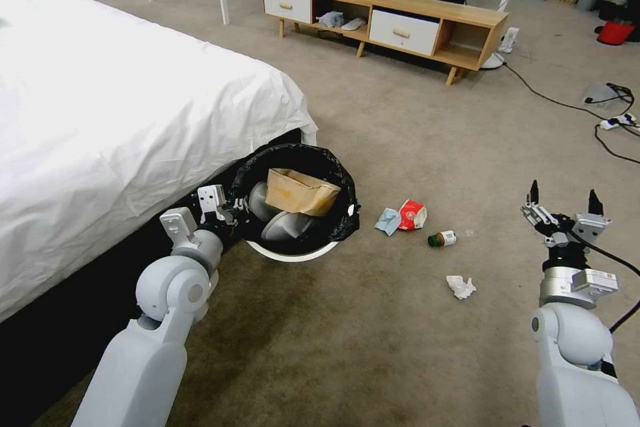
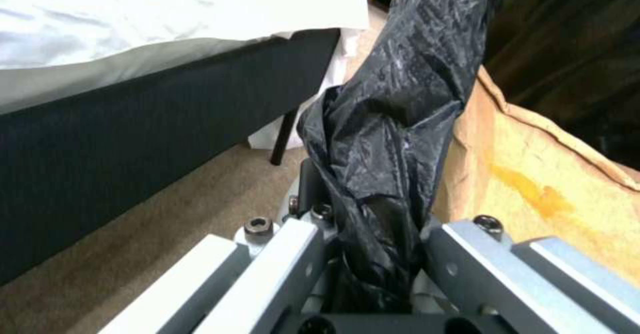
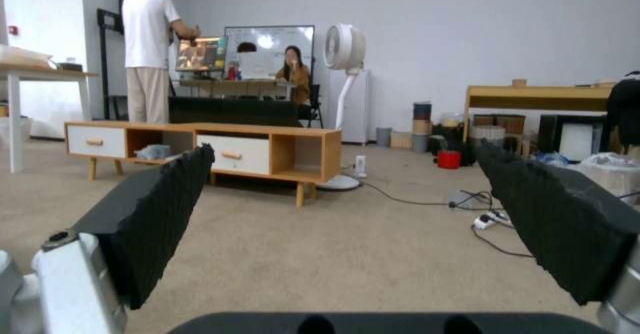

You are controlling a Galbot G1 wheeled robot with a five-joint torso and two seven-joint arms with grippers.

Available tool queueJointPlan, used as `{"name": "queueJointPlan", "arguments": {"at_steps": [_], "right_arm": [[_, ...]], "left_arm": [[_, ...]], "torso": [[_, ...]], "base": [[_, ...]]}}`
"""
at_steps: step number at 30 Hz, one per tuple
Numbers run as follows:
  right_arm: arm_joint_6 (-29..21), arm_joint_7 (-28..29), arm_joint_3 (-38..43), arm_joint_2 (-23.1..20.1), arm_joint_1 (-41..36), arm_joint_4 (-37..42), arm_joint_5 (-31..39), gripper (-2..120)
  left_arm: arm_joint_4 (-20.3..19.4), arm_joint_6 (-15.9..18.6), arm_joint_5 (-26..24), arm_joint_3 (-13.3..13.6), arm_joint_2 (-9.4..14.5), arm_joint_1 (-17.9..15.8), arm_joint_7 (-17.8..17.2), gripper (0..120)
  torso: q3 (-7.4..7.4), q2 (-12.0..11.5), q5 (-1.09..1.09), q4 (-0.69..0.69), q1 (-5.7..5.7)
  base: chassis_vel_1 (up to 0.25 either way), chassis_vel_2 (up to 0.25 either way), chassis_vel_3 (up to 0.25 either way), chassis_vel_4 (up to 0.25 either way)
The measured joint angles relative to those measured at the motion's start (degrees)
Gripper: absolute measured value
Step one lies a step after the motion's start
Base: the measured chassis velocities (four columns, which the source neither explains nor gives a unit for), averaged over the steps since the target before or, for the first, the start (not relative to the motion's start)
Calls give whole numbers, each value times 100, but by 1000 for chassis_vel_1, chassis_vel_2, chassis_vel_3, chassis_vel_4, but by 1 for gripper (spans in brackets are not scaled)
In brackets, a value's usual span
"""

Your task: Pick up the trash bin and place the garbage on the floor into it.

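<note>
The trash bin, white with a black bag over its rim, is held up off the floor beside the bed's corner. My left gripper is shut on the bag-covered rim. A brown paper bag lies inside the bin. On the carpet to its right lie a light blue mask, a red-white packet, a green-capped bottle and a crumpled white tissue. My right gripper hovers open to the right of the litter, holding nothing.
The bed with its white sheet fills the left side. A low wooden cabinet stands across the room. A fan base, cables and a power strip lie at the far right, near a red bucket.
</note>
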Motion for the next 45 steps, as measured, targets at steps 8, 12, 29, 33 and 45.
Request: {"name": "queueJointPlan", "arguments": {"at_steps": [8, 12, 29, 33, 45], "right_arm": [[0, 9, -1, 6, -3, 5, -1, 100], [0, 17, 2, 1, -5, 11, 0, 100], [-6, 31, -3, 4, -14, 46, 1, 100], [-6, 16, 5, 4, -30, 61, -34, 100], [-94, -24, -58, 48, -68, 158, -69, 100]], "left_arm": [[-1, 10, 14, 0, -10, 3, -1, 2], [-3, 12, 14, 1, -18, 0, -6, 2], [-54, -24, -118, -7, -28, 13, -78, 2], [-80, -24, -122, -16, -23, 43, -79, 2], [-168, -24, -135, -55, 16, 127, -83, 2]], "torso": [[0, 0, 0, -1, 0], [0, 0, 0, -1, 0], [0, 0, 0, 3, 0], [0, 0, 0, -2, 0], [0, 0, 0, 0, 0]], "base": [[0, 0, 0, 0], [-63, -43, -61, -50], [-38, -39, -38, -36], [0, 0, 0, 0], [0, 0, 0, 0]]}}
